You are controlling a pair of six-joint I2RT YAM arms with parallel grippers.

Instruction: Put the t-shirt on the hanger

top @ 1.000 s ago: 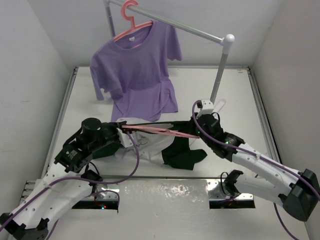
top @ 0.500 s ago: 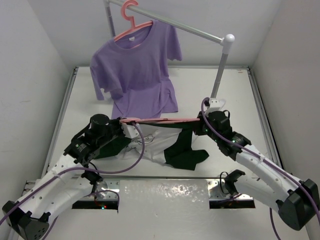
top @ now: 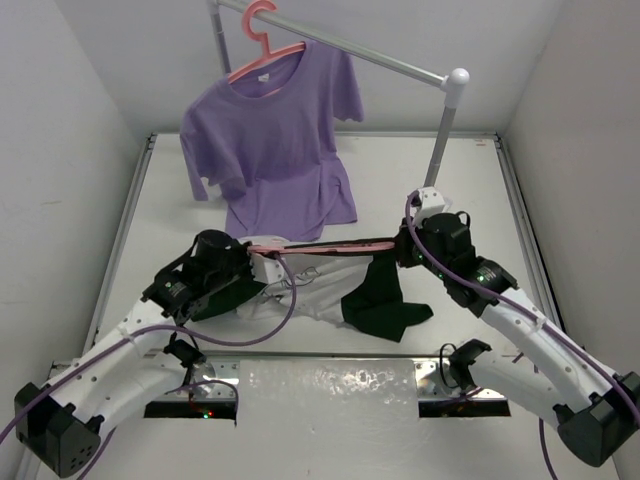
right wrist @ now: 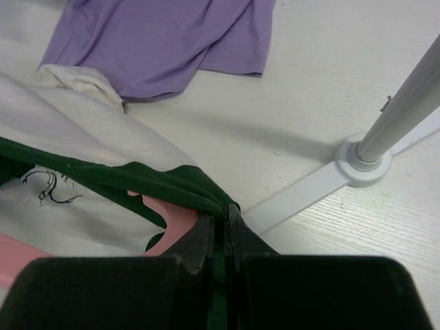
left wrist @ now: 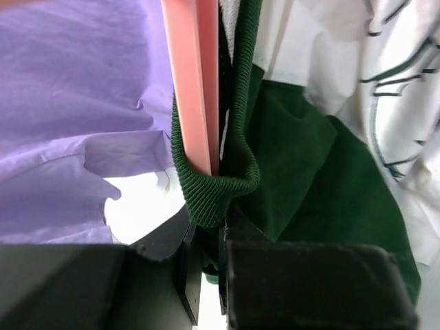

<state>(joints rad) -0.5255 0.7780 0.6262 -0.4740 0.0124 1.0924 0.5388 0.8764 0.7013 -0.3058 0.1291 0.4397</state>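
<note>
Left gripper [left wrist: 220, 234] is pressed shut, pinching the green ribbed edge of the t-shirt [left wrist: 295, 158]. In the left wrist view that ribbing is looped round the bar of the hanger [left wrist: 196, 82], which runs straight up to 12 o'clock from the jaws. Whether the bar itself is also clamped cannot be told.

Right gripper [right wrist: 221, 218] is likewise pressed together on a green ribbed edge of the same shirt. Pink hanger plastic is seen just beside it at 8 o'clock, under the cloth.

From the top view the hanger is held level between the two grippers, above the table [top: 400, 170]: left gripper at its 9 o'clock end, right gripper at its 3 o'clock end. The t-shirt is hung and bunched at 6 o'clock of the bar, with the white printed body between the grippers. A green sleeve [top: 385, 305] is draped down at 7 o'clock of the right gripper, onto the table.

At 12 o'clock of the bar the purple t-shirt [top: 270, 140] is seen on the twin hanger [top: 262, 45], hooked over the rail [top: 380, 55], its hem lying on the table. The rack pole [top: 440, 150] is stood at 1 o'clock of the right gripper, apart from it.
</note>
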